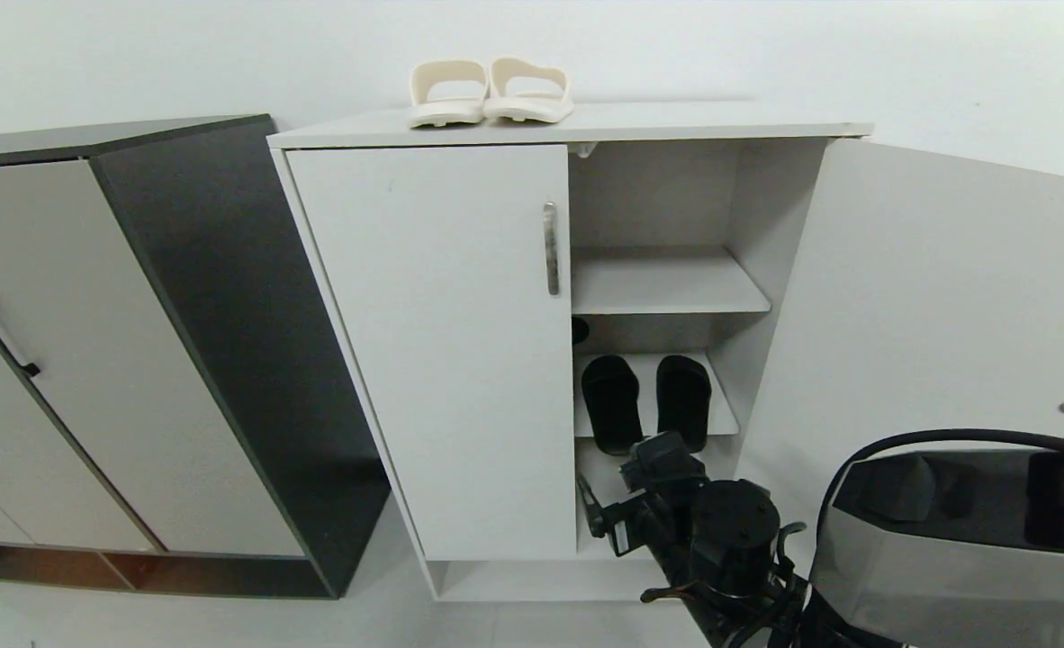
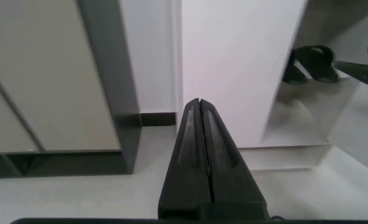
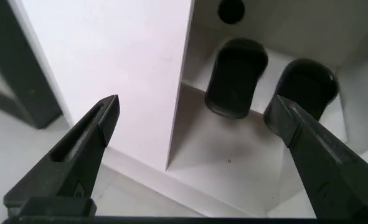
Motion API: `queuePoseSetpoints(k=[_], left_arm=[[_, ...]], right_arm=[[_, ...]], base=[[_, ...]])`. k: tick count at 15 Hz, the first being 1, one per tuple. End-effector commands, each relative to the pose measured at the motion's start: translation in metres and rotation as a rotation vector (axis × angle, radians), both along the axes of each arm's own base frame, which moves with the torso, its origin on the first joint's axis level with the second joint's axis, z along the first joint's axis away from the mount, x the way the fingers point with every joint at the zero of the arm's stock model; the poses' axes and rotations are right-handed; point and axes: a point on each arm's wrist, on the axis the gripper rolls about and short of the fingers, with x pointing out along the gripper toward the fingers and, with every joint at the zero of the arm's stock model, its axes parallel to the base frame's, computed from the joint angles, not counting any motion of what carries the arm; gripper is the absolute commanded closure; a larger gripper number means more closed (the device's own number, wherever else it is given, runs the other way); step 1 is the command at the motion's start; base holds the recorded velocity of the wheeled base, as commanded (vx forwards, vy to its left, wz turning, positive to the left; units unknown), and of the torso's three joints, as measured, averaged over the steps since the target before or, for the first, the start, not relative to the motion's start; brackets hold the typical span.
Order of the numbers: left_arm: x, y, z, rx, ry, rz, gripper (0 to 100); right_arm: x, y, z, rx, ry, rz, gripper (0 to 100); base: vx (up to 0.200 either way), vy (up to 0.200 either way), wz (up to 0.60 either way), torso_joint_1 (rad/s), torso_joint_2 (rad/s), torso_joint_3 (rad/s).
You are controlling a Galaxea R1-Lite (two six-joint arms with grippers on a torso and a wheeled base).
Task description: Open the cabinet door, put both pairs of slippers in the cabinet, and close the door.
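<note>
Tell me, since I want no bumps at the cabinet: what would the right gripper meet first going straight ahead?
Probably the closed door's inner edge, which lies almost midway ahead of the open right gripper; the black slippers sit just beside that line. Depth is unclear.

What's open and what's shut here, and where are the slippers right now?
Right cabinet door: open wide.
Left cabinet door: shut.
Black slippers: side by side on a shelf inside.
Cream slippers: on the cabinet top.
Left gripper: shut, empty.
Right gripper: open, empty.
</note>
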Motion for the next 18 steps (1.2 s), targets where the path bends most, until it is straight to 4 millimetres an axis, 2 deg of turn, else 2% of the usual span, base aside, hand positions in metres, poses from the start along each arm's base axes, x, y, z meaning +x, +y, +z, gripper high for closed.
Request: queuePoseSetpoints(k=[1,9,18], left_arm=[[0.0001,0.0000,0.0001,0.000,0.001,0.000,100],[0.0001,0.0000,0.0001,0.000,0.001,0.000,100],[0.0001,0.0000,0.0001,-0.001,0.001,0.002,100]], right_arm=[[-0.0007,0.0009,-0.0015,-0.002,0.002,0.005,0],[-0.0011,0.0013,-0.0015,-0.002,0.002,0.009,0],[-0.0016,0.0008,-0.0009,-0.002,0.002,0.008,0]], base=[[0.000,0.200,0.00,0.007,0.00,0.002],[0.000,0.200,0.00,0.000,0.00,0.003],[0.000,0.000,0.00,0.000,0.00,0.000]])
